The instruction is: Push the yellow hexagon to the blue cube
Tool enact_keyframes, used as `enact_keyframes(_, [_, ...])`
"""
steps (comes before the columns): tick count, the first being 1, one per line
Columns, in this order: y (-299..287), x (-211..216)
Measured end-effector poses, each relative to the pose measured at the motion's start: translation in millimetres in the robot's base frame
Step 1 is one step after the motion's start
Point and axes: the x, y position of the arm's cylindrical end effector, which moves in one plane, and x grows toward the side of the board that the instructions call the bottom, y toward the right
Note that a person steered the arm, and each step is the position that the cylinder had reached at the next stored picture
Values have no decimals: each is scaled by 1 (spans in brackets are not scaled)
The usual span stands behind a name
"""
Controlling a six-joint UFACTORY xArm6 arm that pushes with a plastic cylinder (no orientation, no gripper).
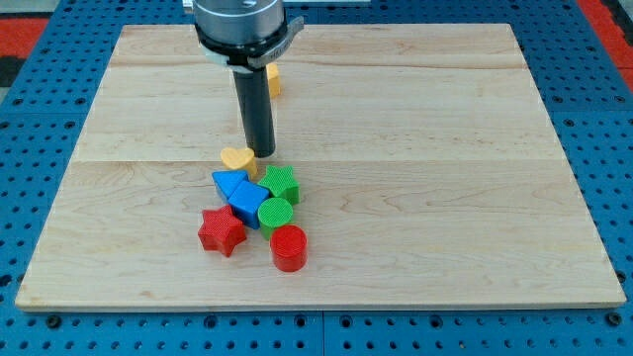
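My tip (262, 154) rests on the wooden board (445, 198), just right of a small yellow block (237, 158) that looks heart-shaped, touching or nearly touching it. A second yellow block (274, 81), possibly the hexagon, lies near the view's top and is mostly hidden behind the rod. Two blue blocks sit just below the tip: one (228, 182) at the left and a blue cube-like block (247, 205) under it; they touch each other. The lower yellow block sits right above the blue blocks.
A green star (282, 183) and a green cylinder (275, 213) press against the blue blocks' right side. A red star (221, 231) and a red cylinder (289, 247) lie below them. The arm's body (240, 25) hangs over the board's top edge.
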Motion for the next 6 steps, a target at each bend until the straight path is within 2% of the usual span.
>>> enact_keyframes(1, [-1, 4])
enact_keyframes(2, [11, -11])
enact_keyframes(3, [41, -44])
enact_keyframes(4, [74, -98])
enact_keyframes(5, [74, -148])
enact_keyframes(6, [53, -178])
